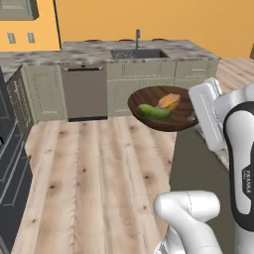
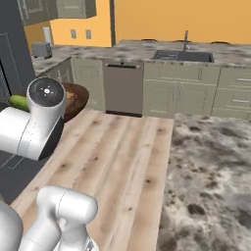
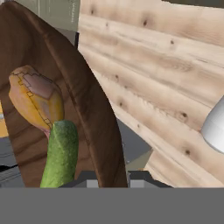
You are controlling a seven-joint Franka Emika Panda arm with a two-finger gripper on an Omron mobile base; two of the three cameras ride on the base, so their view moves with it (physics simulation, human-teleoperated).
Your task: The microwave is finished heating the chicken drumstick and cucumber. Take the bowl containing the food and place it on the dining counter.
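Fingers point(image 3: 107, 177) pinch the near rim of the bowl point(image 1: 166, 106), one tip inside the wall and one outside, narrow and closed on the wood. That rim grip explains the carry: the arm holds the bowl out in the air over the wooden floor point(image 1: 94, 173), close to level in the left base view, so the food stays in the hollow instead of sliding out. The bowl is wide, shallow and dark brown with a wood-like grain, its wall thick where the fingers hold it. Inside lie the cucumber point(image 1: 154, 111), a glossy green oblong, and the chicken drumstick point(image 1: 169, 101), a chunky orange-tan piece; the two touch, resting against each other near the bottom.

Just beside the arm on its right runs a counter point(image 2: 211, 171), a grey-brown speckled marble slab. The bowl hangs off to the left of that slab, not over any counter, so my judgement is that the carry across is under way and the set-down is not yet done.

Farther off stands the counter with the sink point(image 1: 139, 53) and faucet, a dishwasher point(image 1: 84, 94) below it, against the orange wall
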